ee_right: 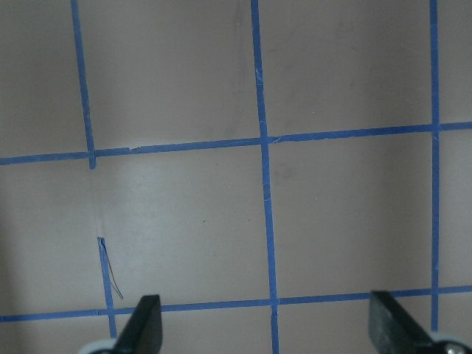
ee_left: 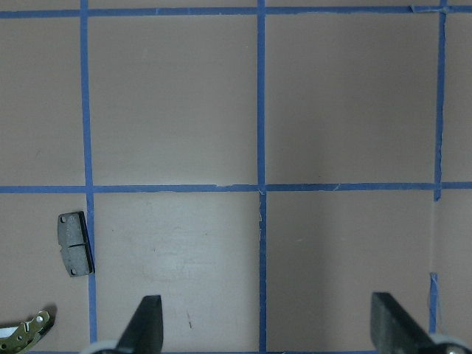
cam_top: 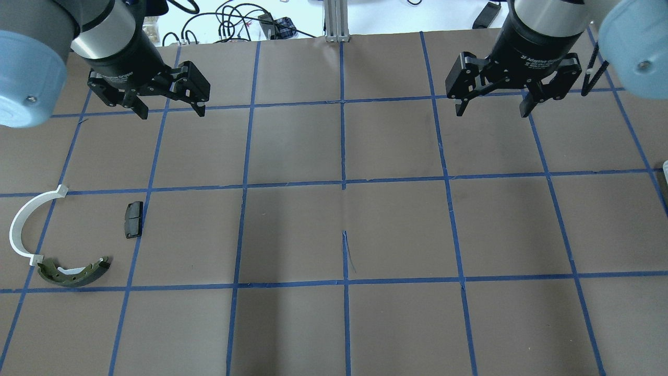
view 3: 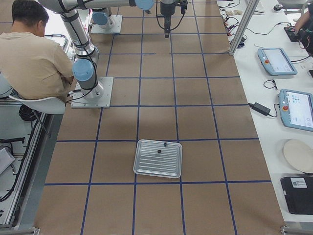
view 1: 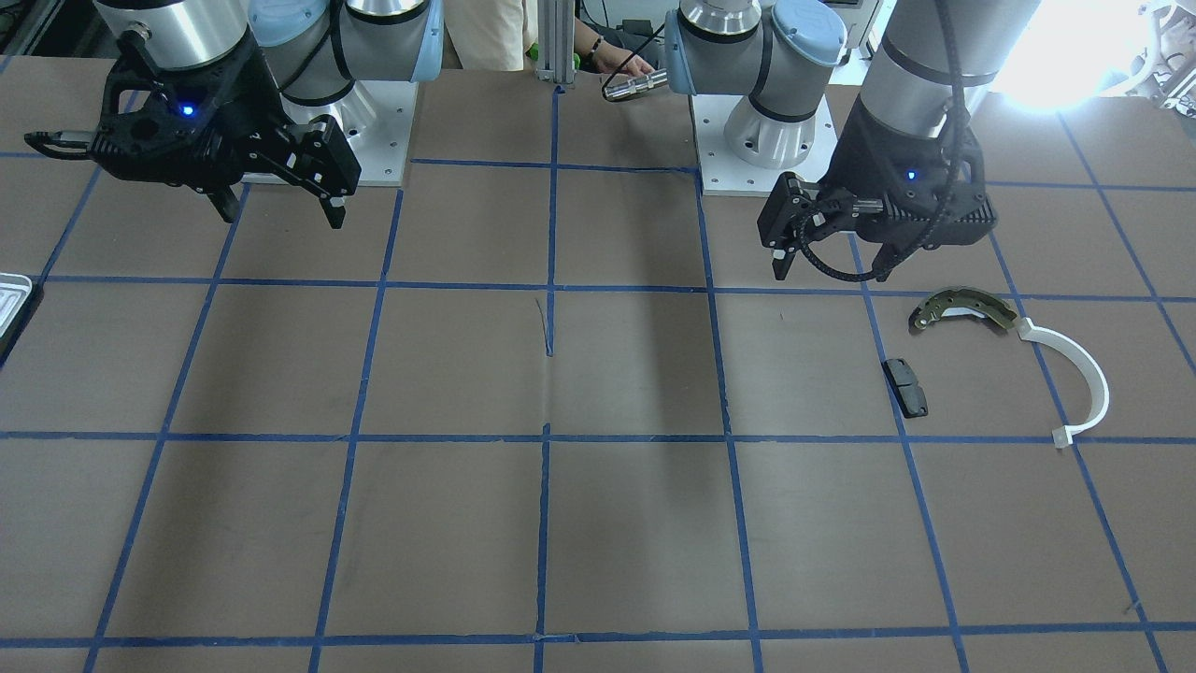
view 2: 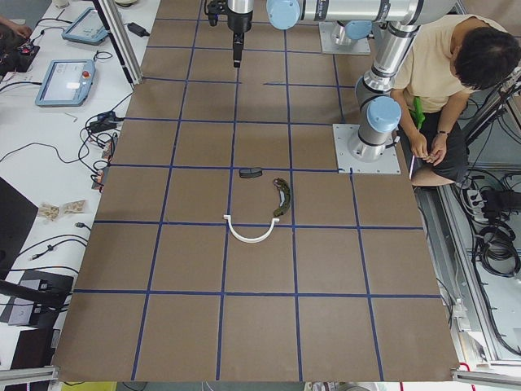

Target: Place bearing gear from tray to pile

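Hovering pre-pickup: left end effector (cam_top: 171, 112) and right end effector (cam_top: 492, 110) both hanging empty, fingers apart; next move likely calling for right reaching to tray (view 3: 156, 165) for small dark part, probably bearing gear (view 3: 159, 152).

The overhead camera is looking forward and down from behind the robot, with the small black rectangular pad (cam_top: 133, 220) at lower left. The front camera is facing back steeply, sharing that pad at right. The left-end camera is looking along the blue-taped brown table (view 2: 326, 269) from afar, pad mid-frame; the right-end one is looking back from the opposite end. Both wrist cameras are pointing down, close; the left one is catching the pad.
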Tool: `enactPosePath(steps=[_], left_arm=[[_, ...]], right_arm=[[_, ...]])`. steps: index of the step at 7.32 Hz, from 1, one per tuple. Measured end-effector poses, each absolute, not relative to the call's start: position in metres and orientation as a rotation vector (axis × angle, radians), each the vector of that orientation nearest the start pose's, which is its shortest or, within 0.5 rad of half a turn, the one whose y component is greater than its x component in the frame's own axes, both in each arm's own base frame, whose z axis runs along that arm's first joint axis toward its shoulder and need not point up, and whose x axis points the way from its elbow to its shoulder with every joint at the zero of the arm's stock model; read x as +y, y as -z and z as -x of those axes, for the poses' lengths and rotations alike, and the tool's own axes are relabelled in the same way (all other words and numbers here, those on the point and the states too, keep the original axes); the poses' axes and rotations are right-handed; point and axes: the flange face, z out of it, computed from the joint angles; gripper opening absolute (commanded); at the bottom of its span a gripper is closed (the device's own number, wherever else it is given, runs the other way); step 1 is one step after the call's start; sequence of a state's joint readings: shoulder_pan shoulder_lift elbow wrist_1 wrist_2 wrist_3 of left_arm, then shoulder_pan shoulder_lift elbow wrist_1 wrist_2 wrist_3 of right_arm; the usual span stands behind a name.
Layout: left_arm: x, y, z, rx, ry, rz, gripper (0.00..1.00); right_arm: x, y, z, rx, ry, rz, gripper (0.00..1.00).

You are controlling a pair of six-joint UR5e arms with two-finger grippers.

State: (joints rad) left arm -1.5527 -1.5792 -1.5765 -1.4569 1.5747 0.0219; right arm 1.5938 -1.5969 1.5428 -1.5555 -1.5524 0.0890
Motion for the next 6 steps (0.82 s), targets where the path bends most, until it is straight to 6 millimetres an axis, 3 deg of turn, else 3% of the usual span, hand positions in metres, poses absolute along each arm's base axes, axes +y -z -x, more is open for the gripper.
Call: enactPosePath(steps=[6], left_arm=[[-0.5047, -0.4887, 0.1255, 3.137, 0.158, -0.009, 1.0]], right_arm=[[-0.4805, -0.5134, -0.1422, 3.133, 0.044, -0.116, 1.0]])
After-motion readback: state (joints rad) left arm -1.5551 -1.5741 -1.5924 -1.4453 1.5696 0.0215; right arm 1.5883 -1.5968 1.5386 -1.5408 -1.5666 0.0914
